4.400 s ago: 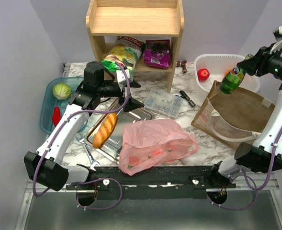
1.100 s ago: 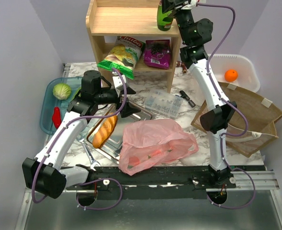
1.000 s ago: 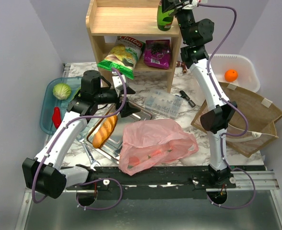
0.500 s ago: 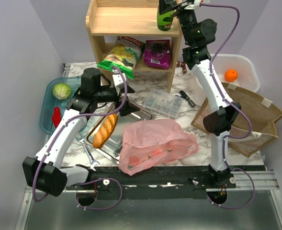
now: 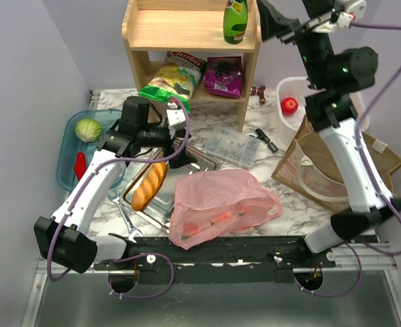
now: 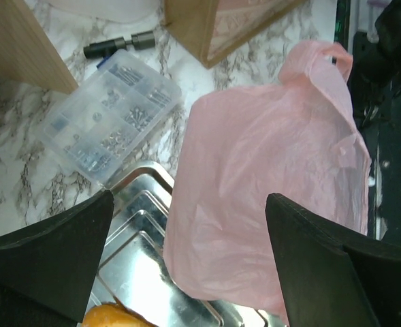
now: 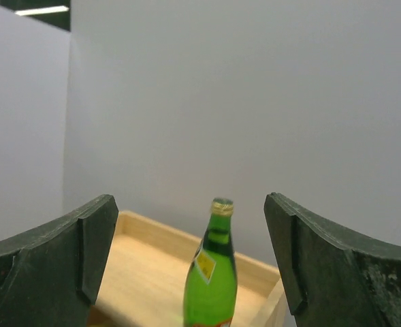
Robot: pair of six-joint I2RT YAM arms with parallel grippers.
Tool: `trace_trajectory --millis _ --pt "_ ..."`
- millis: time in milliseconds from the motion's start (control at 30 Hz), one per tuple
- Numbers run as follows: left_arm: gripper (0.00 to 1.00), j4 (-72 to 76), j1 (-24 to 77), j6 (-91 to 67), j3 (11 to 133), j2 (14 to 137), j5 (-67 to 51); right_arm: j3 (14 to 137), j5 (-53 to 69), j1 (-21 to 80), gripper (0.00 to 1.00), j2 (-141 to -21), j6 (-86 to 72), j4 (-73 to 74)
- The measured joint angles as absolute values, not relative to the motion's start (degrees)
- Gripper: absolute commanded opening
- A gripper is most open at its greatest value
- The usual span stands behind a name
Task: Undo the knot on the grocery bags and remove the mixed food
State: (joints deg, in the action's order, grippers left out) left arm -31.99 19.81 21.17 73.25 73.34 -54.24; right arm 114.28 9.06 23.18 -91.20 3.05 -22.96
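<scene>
The pink grocery bag (image 5: 220, 201) lies crumpled at the table's front, its left edge over the steel tray (image 5: 197, 158); red shapes show through it. In the left wrist view a handle loop (image 6: 317, 58) sticks up at the bag's (image 6: 268, 170) far end, and I cannot tell whether it is in a knot. My left gripper (image 5: 185, 142) (image 6: 190, 201) hovers open above the tray and the bag's edge, holding nothing. My right gripper (image 5: 271, 20) (image 7: 190, 201) is open, high beside the shelf top, facing the green bottle (image 5: 235, 19) (image 7: 210, 279), which stands free there.
A bread loaf (image 5: 149, 184) lies on the tray. Cabbage (image 5: 88, 128) and red pepper (image 5: 79, 163) sit in the teal bin (image 5: 67, 146). Crisp packet (image 5: 167, 80) and purple packet (image 5: 222, 75) are on the lower shelf. A white basin (image 5: 309, 85) holds a red fruit (image 5: 289, 105); a jute bag (image 5: 336, 163) and a screw box (image 5: 231, 145) are nearby.
The right gripper has let go of the green bottle on the shelf top, opened, and drawn back to the right. The left arm has barely shifted.
</scene>
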Motion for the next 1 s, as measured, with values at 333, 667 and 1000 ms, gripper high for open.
trace_trajectory --millis 333,667,1000 --pt "0.68 -40.8 35.2 44.1 63.0 76.2 -45.4 81.8 21.0 23.2 0.6 -67.6 7.2 1.2" --pt "0.71 -39.7 44.6 58.7 46.3 76.1 -35.5 54.4 31.7 23.2 0.43 -65.3 26.7 27.3" --pt "0.82 -35.9 43.8 54.3 46.4 72.3 -34.7 40.8 31.9 29.4 0.45 -68.1 46.7 30.0"
